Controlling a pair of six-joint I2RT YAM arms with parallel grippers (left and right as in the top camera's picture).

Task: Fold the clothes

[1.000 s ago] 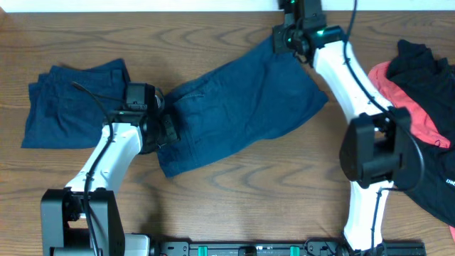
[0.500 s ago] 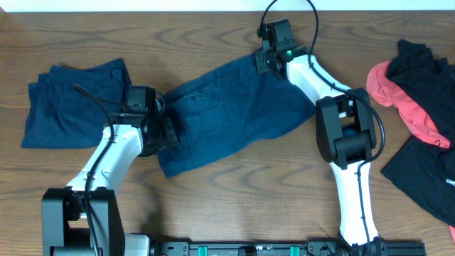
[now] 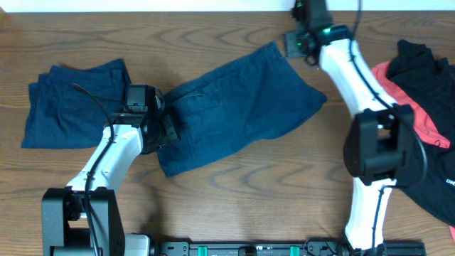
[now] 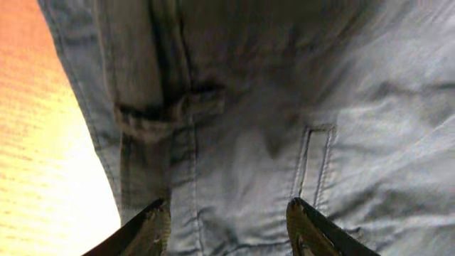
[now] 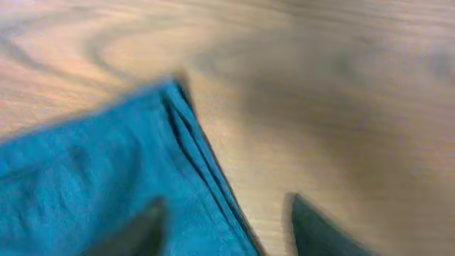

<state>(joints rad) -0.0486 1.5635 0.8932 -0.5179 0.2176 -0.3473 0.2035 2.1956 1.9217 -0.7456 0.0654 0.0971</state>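
Dark navy shorts (image 3: 242, 107) lie spread slantwise across the middle of the table, waistband end at the lower left. My left gripper (image 3: 169, 129) rests over that waistband end. In the left wrist view its jaws (image 4: 227, 231) stand open, with flat fabric, a belt loop (image 4: 160, 117) and seams between them. My right gripper (image 3: 291, 44) hovers at the shorts' far right corner. The right wrist view is blurred. Its fingers (image 5: 138, 231) are apart, straddling the hem edge (image 5: 202, 181), which lies on the wood. Nothing is held.
Another pair of navy shorts (image 3: 71, 103) lies folded at the far left. A heap of black and coral-red clothes (image 3: 419, 85) sits at the right edge. Bare wood table (image 3: 234, 199) runs along the front.
My right gripper opened and let go of the shorts' far corner. The right arm swung left, then back right to that corner. The left arm has not moved.
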